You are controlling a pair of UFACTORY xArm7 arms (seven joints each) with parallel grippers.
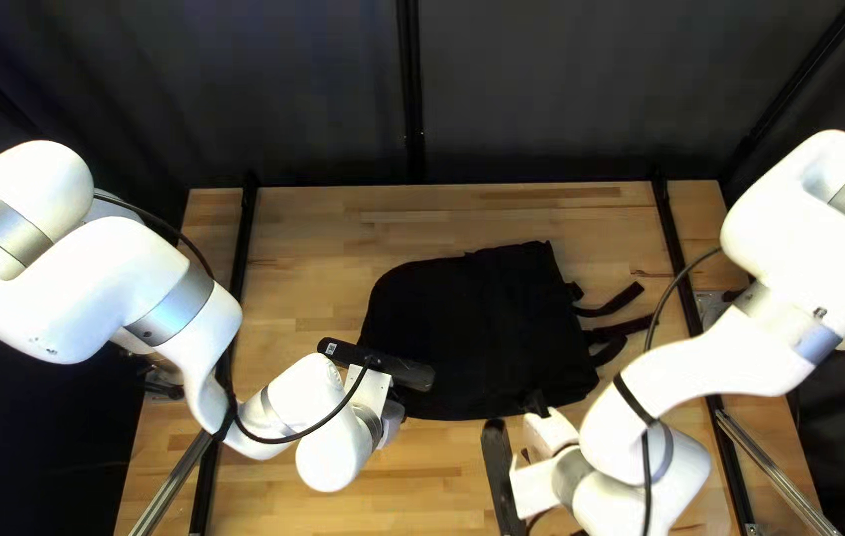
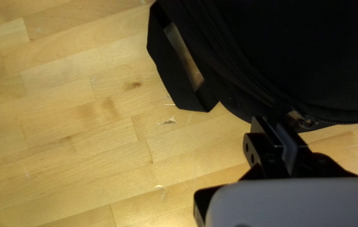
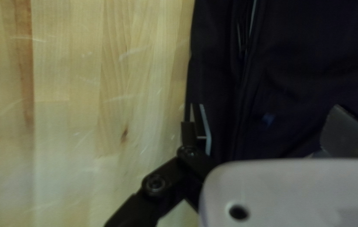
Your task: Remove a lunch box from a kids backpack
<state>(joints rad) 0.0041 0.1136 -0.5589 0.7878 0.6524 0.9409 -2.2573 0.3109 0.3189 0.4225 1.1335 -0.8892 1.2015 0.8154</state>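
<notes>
Backpack (image 1: 462,328) lies mid-worktop (image 1: 323,223), straps (image 1: 623,328) toward right edge | my left gripper (image 1: 392,415): at pack's near-left corner, fingers together by zipper (image 2: 237,63), cannot tell if cloth is pinched | my right gripper (image 1: 546,432): near edge, fingers wide apart, grips nothing

Top left view, left arm (image 1: 55,298), 9 o'clock: white, rounded housings (image 1: 35,179), silver-grey joint band (image 1: 172,306), black cable (image 1: 185,238) | Right arm (image 1: 809,253), 3 o'clock: same white finish, black cable (image 1: 654,323), black strap (image 1: 634,400) | Right gripper (image 1: 547,434), 5 o'clock: black links (image 3: 171,170), round screws (image 3: 154,183).
</notes>
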